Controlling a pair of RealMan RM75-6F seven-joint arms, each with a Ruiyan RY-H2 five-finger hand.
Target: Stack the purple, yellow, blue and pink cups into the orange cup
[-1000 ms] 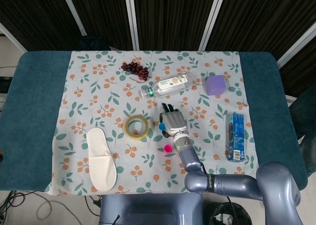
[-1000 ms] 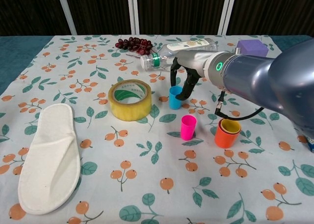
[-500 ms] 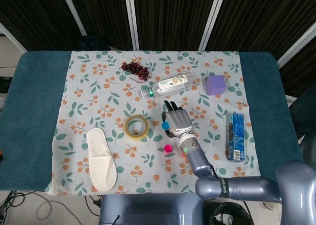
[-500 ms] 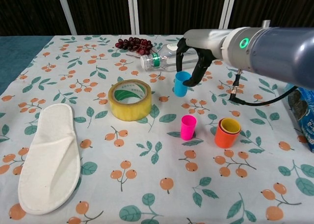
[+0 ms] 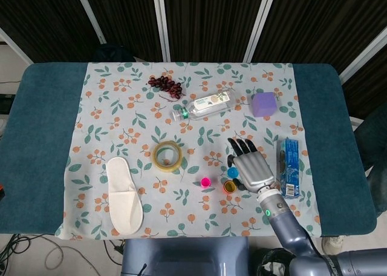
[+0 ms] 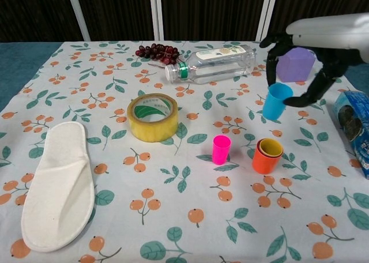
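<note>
From the head view, I am holding my right robot hand above the counter toward its front right edge, grasping the blue cup just above the orange cup; the pink cup is standing to its left.

From the chest view, I am carrying the blue cup in the air, pinched. The yellow cup is already sitting inside the orange one; I cannot see the purple cup. Blue and pink remain. My left robot hand is out of sight.

A: Blue cup visible between the right hand's thumb and finger in head view; purple cup not discernible.
B: Chest view crops the blue box (right edge).
</note>
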